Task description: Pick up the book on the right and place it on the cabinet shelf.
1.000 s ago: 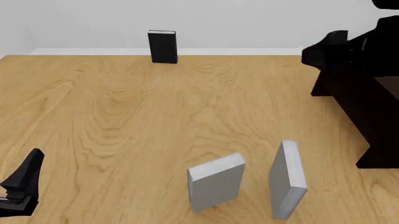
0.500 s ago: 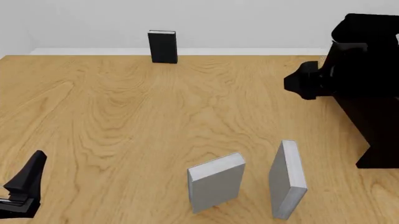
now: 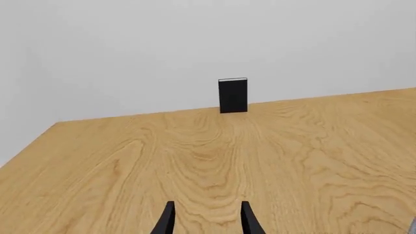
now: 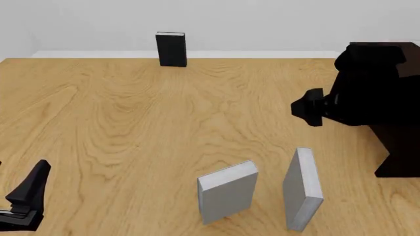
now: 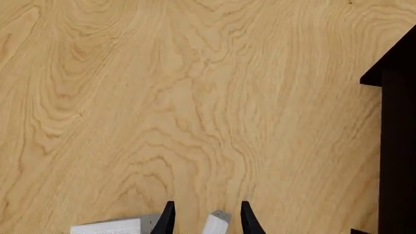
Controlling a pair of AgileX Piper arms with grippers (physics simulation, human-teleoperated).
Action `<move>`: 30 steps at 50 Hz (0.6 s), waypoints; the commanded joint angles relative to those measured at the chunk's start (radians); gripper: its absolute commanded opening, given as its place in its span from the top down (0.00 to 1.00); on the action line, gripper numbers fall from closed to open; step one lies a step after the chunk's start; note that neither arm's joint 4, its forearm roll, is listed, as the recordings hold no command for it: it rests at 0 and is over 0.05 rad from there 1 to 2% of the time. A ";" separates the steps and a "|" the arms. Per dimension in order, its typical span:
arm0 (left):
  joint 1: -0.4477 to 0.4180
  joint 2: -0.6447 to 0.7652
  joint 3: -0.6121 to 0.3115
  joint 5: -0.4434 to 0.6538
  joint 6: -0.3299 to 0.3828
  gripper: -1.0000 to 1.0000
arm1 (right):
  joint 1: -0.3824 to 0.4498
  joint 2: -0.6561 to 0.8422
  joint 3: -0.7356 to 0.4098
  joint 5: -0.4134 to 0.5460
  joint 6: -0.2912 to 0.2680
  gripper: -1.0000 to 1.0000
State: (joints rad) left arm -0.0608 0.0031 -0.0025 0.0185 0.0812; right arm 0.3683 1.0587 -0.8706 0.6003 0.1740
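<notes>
Your target is the plain light-grey, thick rectangular book [image 4: 302, 189] standing upright on the light wooden surface [image 4: 131, 123] at about 5 o'clock in the front view. It shows you a narrow edge and leans slightly. Its twin, the other light-grey book [image 4: 227, 191], stands just beside it toward 9 o'clock, apart but close, turned at an angle.

Judge the book as rigid and fairly heavy for its size, with smooth, unmarked faces that could slip. Being tall on a narrow base, it will tip if you nudge it from one side. Close on its two broad faces near the top edge, with the fingers straddling its thickness, and grip firmly enough that it does not swing when lifted.

Your right hand [image 5: 205, 219] hangs above the surface at about 3 o'clock in the front view, in front of the large, very dark brown boxy cabinet [image 4: 400, 142]. Its fingers stand parted by a moderate gap and hold nothing. In its wrist view the book's top edge [image 5: 217, 223] sits between the fingertips. The gap looks much wider than the book, so you need not open further.

Your left hand [image 3: 205, 220] rests low at 8 o'clock, fingers parted and empty, facing the small black upright book [image 4: 171, 49] at 12 o'clock.

The shelf board itself isn't clearly distinguishable.
</notes>
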 commanded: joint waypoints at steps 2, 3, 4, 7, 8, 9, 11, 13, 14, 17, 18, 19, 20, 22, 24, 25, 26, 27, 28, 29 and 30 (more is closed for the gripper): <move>-0.003 -0.001 0.001 0.005 0.002 0.00 | -0.002 -0.002 0.042 -0.025 0.006 0.00; -0.004 -0.001 0.002 0.005 0.001 0.00 | 0.002 0.000 0.042 -0.026 0.007 0.00; -0.004 -0.001 0.002 0.006 0.002 0.00 | 0.001 0.001 0.043 -0.027 0.004 0.00; -0.003 -0.001 0.002 0.008 0.000 0.00 | 0.001 0.006 0.050 -0.037 0.007 0.00; -0.004 -0.001 0.002 0.008 0.002 0.00 | 0.001 0.007 0.051 -0.040 0.008 0.00; -0.003 -0.001 0.002 0.005 0.004 0.00 | 0.002 0.008 0.056 -0.043 0.012 0.00; -0.003 -0.002 0.001 0.002 0.001 0.00 | 0.005 0.008 0.063 -0.046 0.010 0.00; -0.002 -0.001 0.001 0.002 0.001 0.00 | 0.001 0.007 0.069 -0.049 0.014 0.00; -0.005 -0.001 0.002 0.002 0.002 0.00 | -0.004 0.007 0.072 -0.052 0.003 0.00; -0.005 -0.002 0.002 0.004 0.002 0.00 | -0.006 0.005 0.079 -0.059 0.006 0.00; -0.007 -0.002 0.002 0.004 0.005 0.00 | -0.010 0.003 0.085 -0.061 0.004 0.00; -0.007 -0.002 0.002 0.004 0.006 0.00 | -0.015 0.002 0.092 -0.064 0.002 0.00; -0.007 -0.002 0.002 0.005 0.006 0.00 | -0.016 0.000 0.097 -0.067 0.001 0.00; -0.008 -0.002 0.002 0.007 0.007 0.00 | -0.011 -0.002 0.112 -0.075 0.005 0.00; -0.010 -0.002 0.002 0.007 0.008 0.00 | -0.011 -0.005 0.125 -0.081 0.009 0.00; -0.010 -0.001 0.002 0.007 0.007 0.00 | -0.010 -0.006 0.131 -0.084 0.006 0.00; -0.010 -0.001 0.002 0.007 0.007 0.00 | -0.007 -0.006 0.137 -0.087 0.014 0.00; -0.010 -0.001 0.002 0.007 0.008 0.00 | -0.008 -0.007 0.142 -0.088 0.014 0.00; -0.011 -0.001 0.002 0.007 0.008 0.00 | -0.010 -0.006 0.144 -0.088 0.010 0.00; -0.011 -0.001 0.002 0.006 0.008 0.00 | -0.011 -0.006 0.144 -0.089 0.011 0.00; -0.011 -0.001 0.002 0.006 0.008 0.00 | -0.011 -0.006 0.143 -0.088 0.013 0.00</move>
State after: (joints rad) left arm -0.0688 0.0017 -0.0008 0.0240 0.0870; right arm 0.3603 1.0569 -0.7627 0.5305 0.1823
